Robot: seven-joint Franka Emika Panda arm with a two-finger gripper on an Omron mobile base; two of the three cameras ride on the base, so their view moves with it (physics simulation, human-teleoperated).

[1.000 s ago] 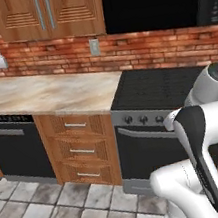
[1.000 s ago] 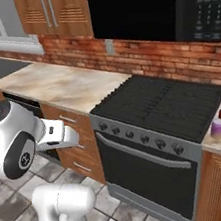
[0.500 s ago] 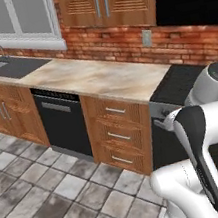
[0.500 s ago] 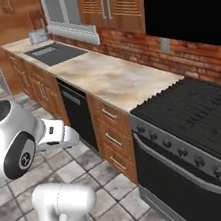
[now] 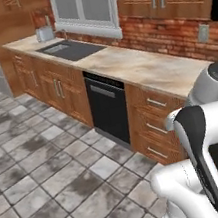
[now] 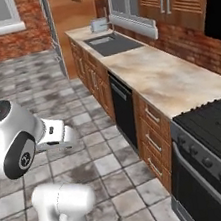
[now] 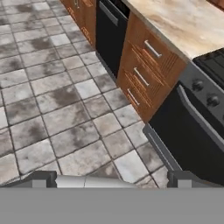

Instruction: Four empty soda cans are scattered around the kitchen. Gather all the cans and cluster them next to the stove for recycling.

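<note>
Left base view: the whole picture has slid over compared to a second ago, so the base is turning, not the kitchen. The sink (image 5: 67, 49) and dishwasher (image 5: 107, 106) now sit ahead.

Right base view: the stove (image 6: 215, 136) has dropped to the lower right corner, and the two cans seen beside it earlier are out of frame.

Hand view: pincer (image 7: 109, 178) is spread wide and empty, over the floor (image 7: 52, 109), with the stove off to its right. My guess: it's heading off to hunt another can.
</note>
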